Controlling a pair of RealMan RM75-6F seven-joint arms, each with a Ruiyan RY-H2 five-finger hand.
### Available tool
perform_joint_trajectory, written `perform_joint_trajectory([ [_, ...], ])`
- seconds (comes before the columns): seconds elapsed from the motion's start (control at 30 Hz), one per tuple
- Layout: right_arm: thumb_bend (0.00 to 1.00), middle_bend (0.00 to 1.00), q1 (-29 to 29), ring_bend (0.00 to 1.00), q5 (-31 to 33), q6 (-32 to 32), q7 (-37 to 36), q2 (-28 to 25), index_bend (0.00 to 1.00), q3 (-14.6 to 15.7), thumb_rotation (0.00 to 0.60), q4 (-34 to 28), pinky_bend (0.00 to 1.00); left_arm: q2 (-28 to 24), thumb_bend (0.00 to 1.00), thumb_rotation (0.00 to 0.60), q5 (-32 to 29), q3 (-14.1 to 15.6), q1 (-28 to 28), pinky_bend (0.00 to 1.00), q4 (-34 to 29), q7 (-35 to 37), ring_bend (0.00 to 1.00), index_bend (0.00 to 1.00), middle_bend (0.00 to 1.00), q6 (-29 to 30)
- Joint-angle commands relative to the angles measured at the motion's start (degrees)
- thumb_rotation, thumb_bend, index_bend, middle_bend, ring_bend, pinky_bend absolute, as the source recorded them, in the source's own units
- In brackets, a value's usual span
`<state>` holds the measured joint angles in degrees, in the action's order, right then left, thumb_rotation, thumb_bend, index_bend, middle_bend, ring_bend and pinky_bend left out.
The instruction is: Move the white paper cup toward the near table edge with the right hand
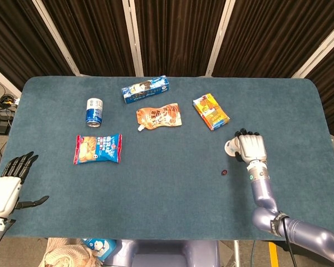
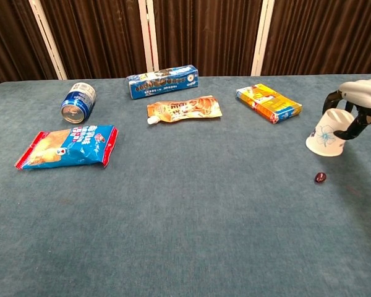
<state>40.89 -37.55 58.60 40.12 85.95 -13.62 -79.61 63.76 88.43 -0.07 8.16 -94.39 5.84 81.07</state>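
The white paper cup (image 2: 326, 133) with a small blue flower print stands upside down at the table's right side; in the head view only part of the cup (image 1: 231, 148) shows beside the hand. My right hand (image 1: 250, 147) grips the cup from the right, its fingers (image 2: 334, 97) curled around the body and the thumb on the cup's right side. The same right hand (image 2: 357, 99) shows at the chest view's right edge. My left hand (image 1: 10, 182) hangs off the near left corner with its fingers apart, holding nothing.
A small dark red bead (image 2: 321, 178) lies just in front of the cup. An orange snack box (image 2: 269, 102) sits behind it. Further left are a pouch (image 2: 184, 108), a blue box (image 2: 162, 81), a blue can (image 2: 78, 101) and a snack bag (image 2: 68, 146).
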Motion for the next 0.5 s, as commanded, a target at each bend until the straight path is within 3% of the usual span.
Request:
perform_joint_trajectory([
  [0.03, 0.47, 0.29, 0.1, 0.35, 0.07, 0.04, -0.33, 0.26, 0.4, 0.13, 0.6, 0.35, 0.31, -0.01, 0.0, 0.6, -0.01, 0.01, 0.02, 0.0, -0.02, -0.02, 0.0, 0.0, 0.0, -0.05],
  [0.33, 0.49, 0.3, 0.2, 0.35, -1.33, 1.09, -1.3, -0.29, 0.42, 0.38, 0.6, -1.25, 0.32, 0.06, 0.0, 0.6, -0.05, 0.01, 0.06, 0.0, 0.0, -0.14, 0.0, 0.0, 0.0, -0.08],
  [0.5, 0.49, 0.3, 0.0, 0.35, -2.69, 2.56, -1.46, -2.18, 0.42, 0.41, 0.6, -5.18, 0.32, 0.06, 0.0, 0.6, -0.09, -0.01, 0.06, 0.0, -0.05, -0.18, 0.0, 0.0, 0.0, -0.07],
])
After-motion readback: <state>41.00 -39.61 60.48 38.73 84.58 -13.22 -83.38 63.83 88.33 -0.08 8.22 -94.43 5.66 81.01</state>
